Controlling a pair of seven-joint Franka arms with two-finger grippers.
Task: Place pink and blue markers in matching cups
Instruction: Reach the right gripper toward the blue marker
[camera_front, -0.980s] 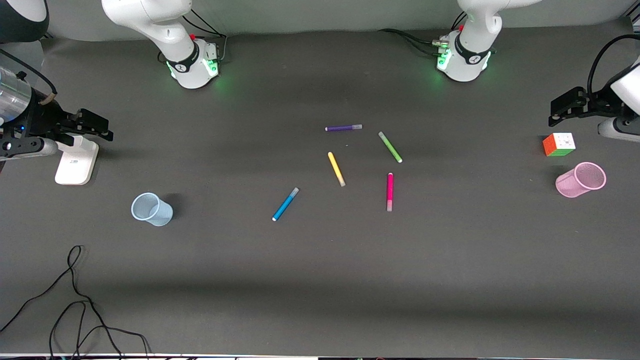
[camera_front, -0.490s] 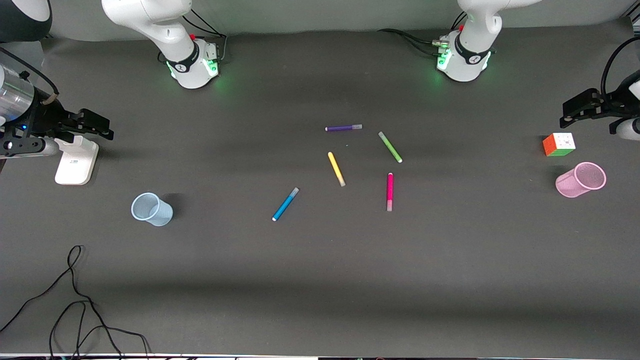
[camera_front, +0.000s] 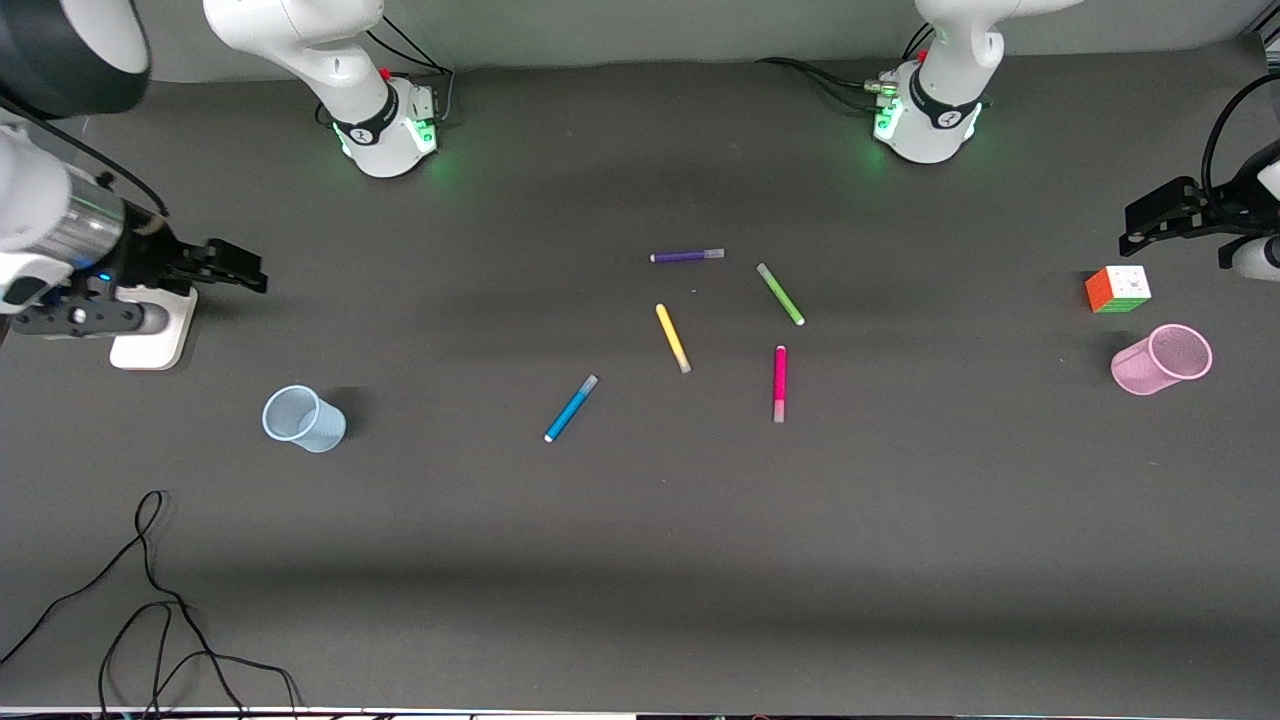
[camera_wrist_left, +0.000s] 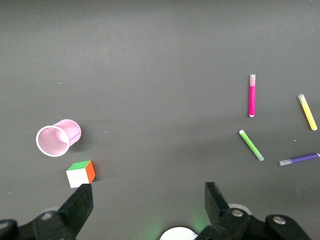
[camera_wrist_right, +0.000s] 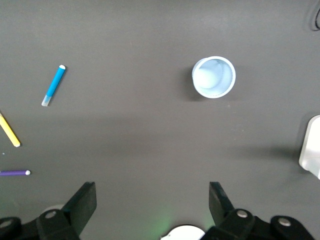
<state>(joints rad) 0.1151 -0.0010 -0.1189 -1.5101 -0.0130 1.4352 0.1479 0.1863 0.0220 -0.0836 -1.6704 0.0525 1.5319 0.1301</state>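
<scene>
The blue marker (camera_front: 571, 408) and the pink marker (camera_front: 780, 382) lie flat mid-table among other markers. The pale blue cup (camera_front: 303, 418) stands upright toward the right arm's end, and the pink cup (camera_front: 1160, 359) stands toward the left arm's end. My right gripper (camera_front: 240, 268) is open and empty, up over the table's end near the blue cup. My left gripper (camera_front: 1140, 215) is open and empty, up over the puzzle cube. The right wrist view shows the blue marker (camera_wrist_right: 54, 85) and blue cup (camera_wrist_right: 214, 77). The left wrist view shows the pink marker (camera_wrist_left: 252, 95) and pink cup (camera_wrist_left: 59, 137).
Purple (camera_front: 687, 256), green (camera_front: 780, 293) and yellow (camera_front: 672, 337) markers lie just farther from the front camera than the two task markers. A multicoloured puzzle cube (camera_front: 1118, 288) sits beside the pink cup. A white stand (camera_front: 150, 325) is under the right gripper. Black cables (camera_front: 150, 600) lie at the near corner.
My right gripper has moved a little toward the table's middle. My left gripper drew back toward its end of the table, then held still. Markers and cups have not moved.
</scene>
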